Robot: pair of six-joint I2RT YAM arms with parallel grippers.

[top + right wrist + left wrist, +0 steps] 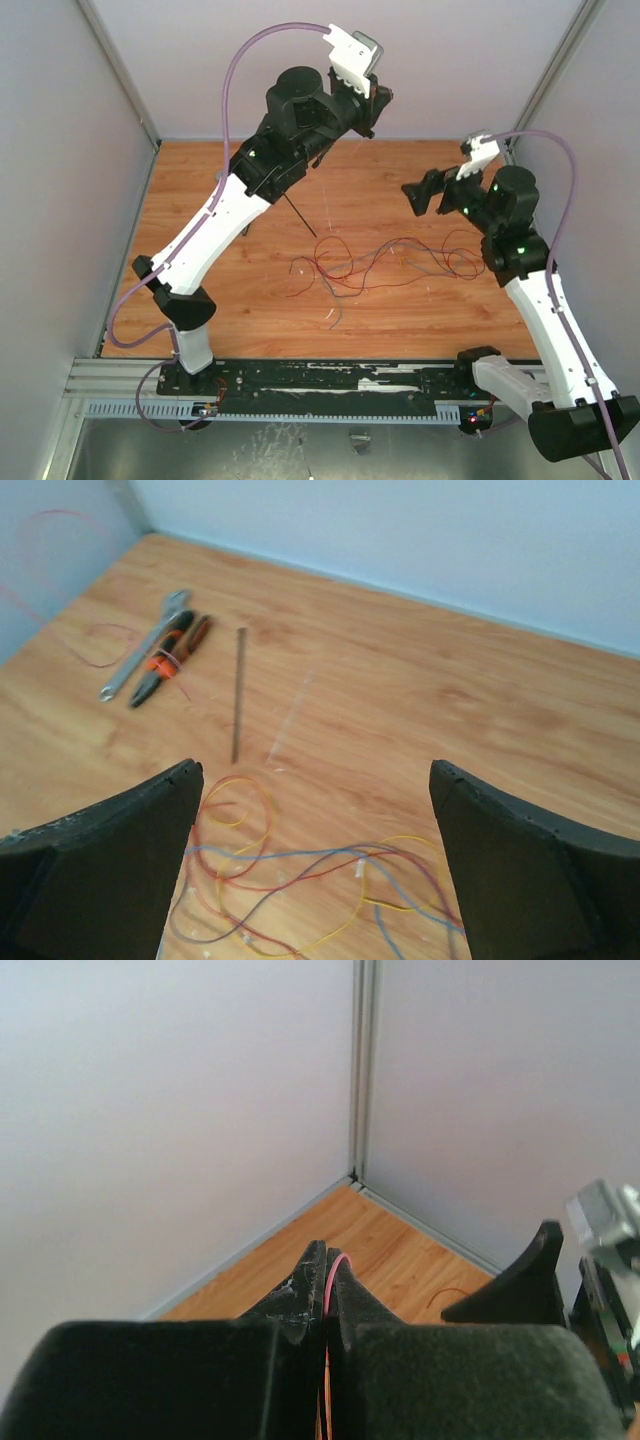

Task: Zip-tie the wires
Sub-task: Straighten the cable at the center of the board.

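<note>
Your wires [380, 265] lie in a loose red, maroon, orange and blue tangle across the middle of the table [420, 310], toward its right half. In the right wrist view they sprawl just below and between the fingers. The zip tie [238, 695] lies straight and flat on the wood just beyond the tangle, apart from it. From above you see it as a thin whitish strip [300, 215] beside the left arm. A little to its left in the right wrist view are the pliers [170, 660] with orange and black handles, and the grey wrench [145, 645] lies right alongside them. Your right claw [315, 770] hangs above the wires with its fingers spread wide and nothing between them. Your left claw [327, 1260] is raised high off the table and points at the far corner where the walls [180, 1110] meet. Its fingers are pressed together, and a thin pink strand of the wires shows pinched in the seam between them. You cannot tell from these views how much of the tangle hangs from that strand.
</note>
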